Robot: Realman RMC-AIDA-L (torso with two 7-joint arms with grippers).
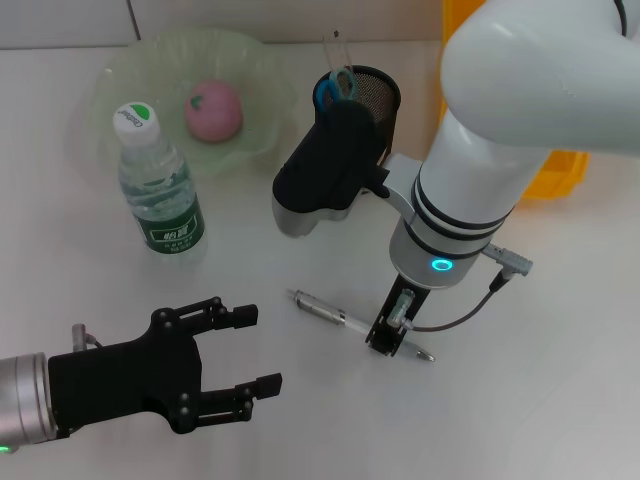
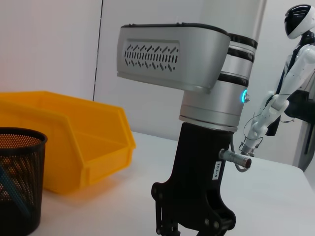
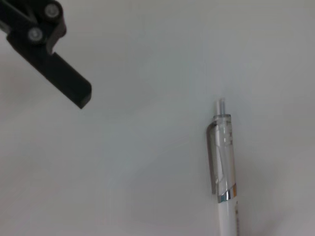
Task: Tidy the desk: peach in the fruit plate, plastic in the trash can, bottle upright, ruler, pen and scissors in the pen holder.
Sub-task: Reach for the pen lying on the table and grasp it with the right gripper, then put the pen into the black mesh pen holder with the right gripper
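White matte bench (image 1: 560, 400). Landmark: pen holder (image 1: 372, 100), a black wire-mesh cylinder, upright at bench rear centre.

Yellow hard-plastic bin (image 2: 83, 142), open-fronted, just right of the holder. Pale green translucent plate (image 1: 140, 75), round and shallow, left of the holder; the pink, smooth, round peach (image 1: 213, 110) sits in it. Clear ribbed plastic bottle (image 1: 160, 195), white cap, green label, stands upright left-front of the holder, just at the plate's front edge.

Right end effector (image 1: 390, 335): black, slim, below a glossy white-and-grey arm with a lit blue ring, down at the bench in front of the holder, right over the pen; its fingers are part open. Left end effector (image 1: 255, 350): black angular linkage, fingers spread wide, holding nothing, hovering well in front-left of the holder.

Pen (image 1: 345, 322): thin white barrel, clear clip end, metal band, lying flat on the bench in front of the holder. Scissors (image 1: 335, 88) with blue plastic loops and clear flat ruler (image 1: 335, 50) stand inside the holder.
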